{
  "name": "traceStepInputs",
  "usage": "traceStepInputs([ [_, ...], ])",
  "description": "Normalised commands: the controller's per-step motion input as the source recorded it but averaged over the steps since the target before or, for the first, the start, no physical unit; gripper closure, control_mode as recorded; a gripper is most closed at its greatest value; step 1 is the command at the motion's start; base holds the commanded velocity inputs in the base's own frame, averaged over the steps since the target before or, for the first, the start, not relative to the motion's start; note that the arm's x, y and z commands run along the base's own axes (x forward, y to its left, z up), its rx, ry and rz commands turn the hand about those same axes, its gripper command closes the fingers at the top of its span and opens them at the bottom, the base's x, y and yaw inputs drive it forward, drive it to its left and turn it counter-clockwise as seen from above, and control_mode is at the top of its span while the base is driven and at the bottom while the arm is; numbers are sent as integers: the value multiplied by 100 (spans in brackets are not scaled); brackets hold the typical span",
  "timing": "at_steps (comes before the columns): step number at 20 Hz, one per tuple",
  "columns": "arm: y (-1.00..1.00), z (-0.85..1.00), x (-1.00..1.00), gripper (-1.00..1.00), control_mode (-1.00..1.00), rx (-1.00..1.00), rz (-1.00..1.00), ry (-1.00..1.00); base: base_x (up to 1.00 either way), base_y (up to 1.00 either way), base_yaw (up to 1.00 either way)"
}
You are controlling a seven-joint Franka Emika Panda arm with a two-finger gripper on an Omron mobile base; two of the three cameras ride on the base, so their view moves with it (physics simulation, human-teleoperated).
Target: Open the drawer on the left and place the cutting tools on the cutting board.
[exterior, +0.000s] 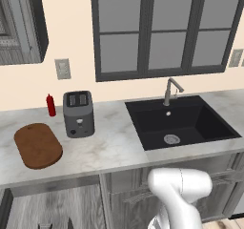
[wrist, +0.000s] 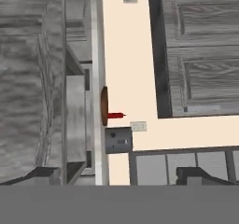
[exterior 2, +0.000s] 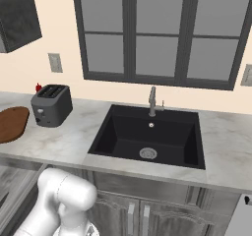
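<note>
Board (exterior: 38, 145) bare, left of toaster (exterior: 78, 113). Drawer (wrist: 74, 125) below it looks pulled out, probably; knife unseen. Gripper (wrist: 116, 180) low, jaws spread, empty. Next: find knife inside.

The robot's white arm (exterior: 178, 194) rises from the lower right of the left base view, a rounded joint bulging in front of the cabinet fronts below the counter edge before the limb drops out of the bottom of the picture. In the right base view the same arm (exterior 2: 61, 203) climbs from the lower left, its smooth elbow bent low and folded downward. In the hand view, rolled sideways relative to the room, the gripper (wrist: 116, 176) shows two dark fingertips (wrist: 198, 175) at the bottom edge, set well apart with nothing between them.
</note>
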Motion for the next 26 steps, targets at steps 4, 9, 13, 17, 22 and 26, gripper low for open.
traceStepInputs([
  [4, -49, 59, -15, -100, -100, 9, -4, -2, 0, 0, 0],
  [9, -43, 63, -8, -100, -100, 8, 0, 0, 0, 0, 0],
  [13, -24, 65, -1, -100, -100, 6, 0, 0, 0, 0, 0],
  [17, -28, 65, -3, -100, -100, 6, 0, 0, 0, 0, 0],
  [22, -27, 62, -6, -100, -100, 4, 0, 0, 0, 0, 0],
  [26, -28, 54, -11, -100, -100, 7, 1, 0, 0, 0, 0],
])
